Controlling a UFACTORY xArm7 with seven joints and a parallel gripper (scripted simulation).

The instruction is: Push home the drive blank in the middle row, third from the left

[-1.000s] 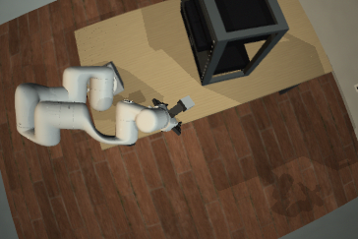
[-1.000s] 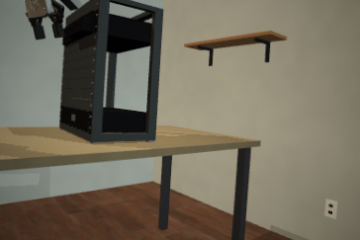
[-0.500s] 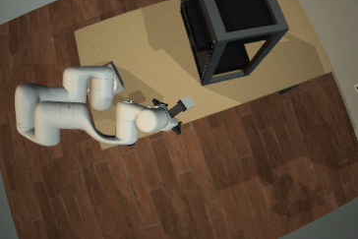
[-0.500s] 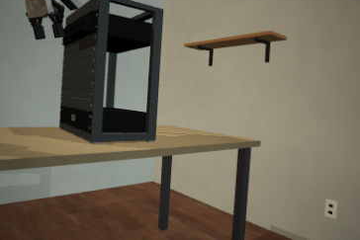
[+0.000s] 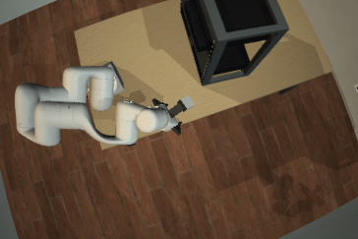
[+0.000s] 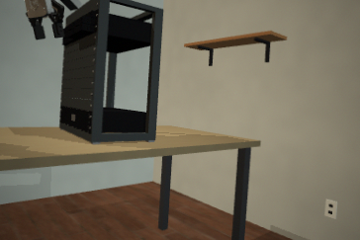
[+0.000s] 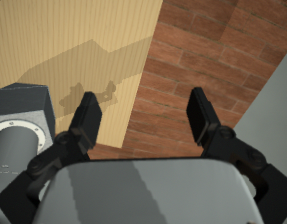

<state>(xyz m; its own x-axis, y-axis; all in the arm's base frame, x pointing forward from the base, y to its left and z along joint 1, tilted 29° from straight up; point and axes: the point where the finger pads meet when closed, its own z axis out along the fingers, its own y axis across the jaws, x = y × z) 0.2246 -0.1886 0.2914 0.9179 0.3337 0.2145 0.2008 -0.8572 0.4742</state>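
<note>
Gripper (image 7: 144, 117): fingers spread wide, nothing between; hangs over table (image 5: 113, 43) near edge, pointing down at floor (image 7: 194, 60).

Rack (image 5: 282, 30): stands at far corner of table, well apart from gripper.

Target blank: on rack front face (image 6: 76, 73); too dark to pick out among others.

Risk, as judged: wide fingers could catch neighbouring blank; hard or off-centre push could shift or tip rack.

Rack (image 6: 101, 68): on the table (image 6: 208, 142), toward its far end from the arm's base.
Storage chassis (image 6: 79, 24): in the rack's top bay.
Gripper (image 6: 45, 29): high above the table, in front of the rack's face, apart from it.
Arm (image 5: 59, 112): at the table's opposite end.
Shelf (image 6: 237, 40): on the wall, right of the rack.
</note>
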